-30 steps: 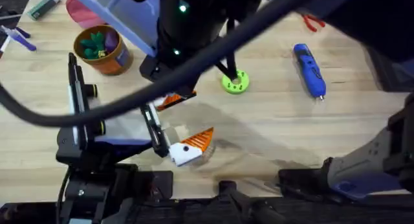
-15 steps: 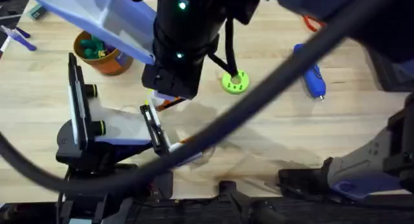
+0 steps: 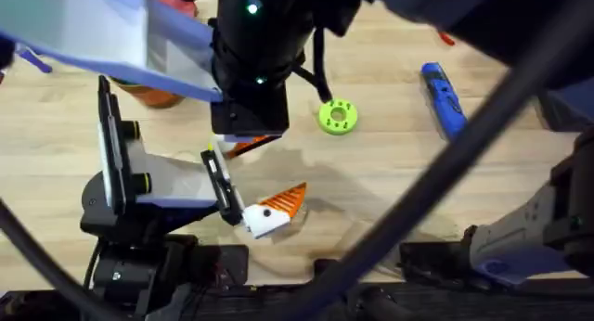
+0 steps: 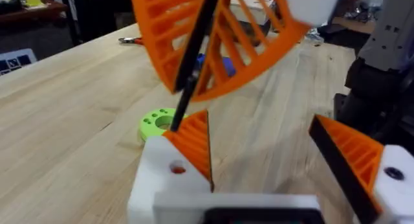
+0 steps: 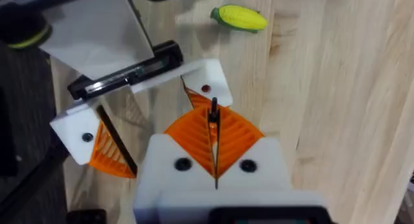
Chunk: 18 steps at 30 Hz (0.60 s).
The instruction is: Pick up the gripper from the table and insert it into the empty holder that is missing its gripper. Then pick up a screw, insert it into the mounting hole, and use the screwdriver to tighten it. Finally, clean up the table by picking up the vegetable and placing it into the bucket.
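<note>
The wooden bench (image 3: 390, 182) is crossed by the right arm (image 3: 264, 43), seen large and dark above its middle. The left arm (image 3: 121, 186) is placed at the near left edge. The left gripper (image 4: 259, 146) is held open just above the bench, and an orange pad (image 4: 194, 143) is seated against the white mount (image 4: 165, 182) of one finger. The bucket (image 3: 158, 96) is found toward the far left corner, partly hidden by the right arm. The screwdriver (image 3: 444, 100) is laid toward the far right, and a green disc (image 3: 337, 116) near the middle. The vegetable (image 5: 238, 18) is laid on bare wood near the left arm. The right gripper (image 5: 213, 130) is closed on a thin dark rod (image 4: 194, 62), whose lower end is at the orange pad's top.
</note>
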{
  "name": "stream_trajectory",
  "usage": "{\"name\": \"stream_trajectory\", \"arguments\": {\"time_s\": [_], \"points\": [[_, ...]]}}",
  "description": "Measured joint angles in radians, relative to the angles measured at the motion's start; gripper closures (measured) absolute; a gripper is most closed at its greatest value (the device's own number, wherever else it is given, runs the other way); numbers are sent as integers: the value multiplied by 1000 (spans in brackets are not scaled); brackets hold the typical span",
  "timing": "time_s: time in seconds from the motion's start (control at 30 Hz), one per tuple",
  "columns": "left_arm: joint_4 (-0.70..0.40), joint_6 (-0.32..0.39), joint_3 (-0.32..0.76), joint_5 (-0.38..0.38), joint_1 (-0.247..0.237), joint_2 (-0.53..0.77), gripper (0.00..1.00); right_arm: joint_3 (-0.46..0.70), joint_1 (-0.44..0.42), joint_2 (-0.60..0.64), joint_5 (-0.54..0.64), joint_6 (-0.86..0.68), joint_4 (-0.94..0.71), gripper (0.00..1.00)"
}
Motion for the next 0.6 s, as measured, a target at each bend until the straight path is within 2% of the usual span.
{"name": "stream_trajectory", "arguments": {"time_s": [0.27,0.6], "points": [[0,0,0,0,0,0,50,0,0,35,0,-73,0,995],[0,0,0,0,0,0,51,0,0,38,0,-89,-4,995]]}}
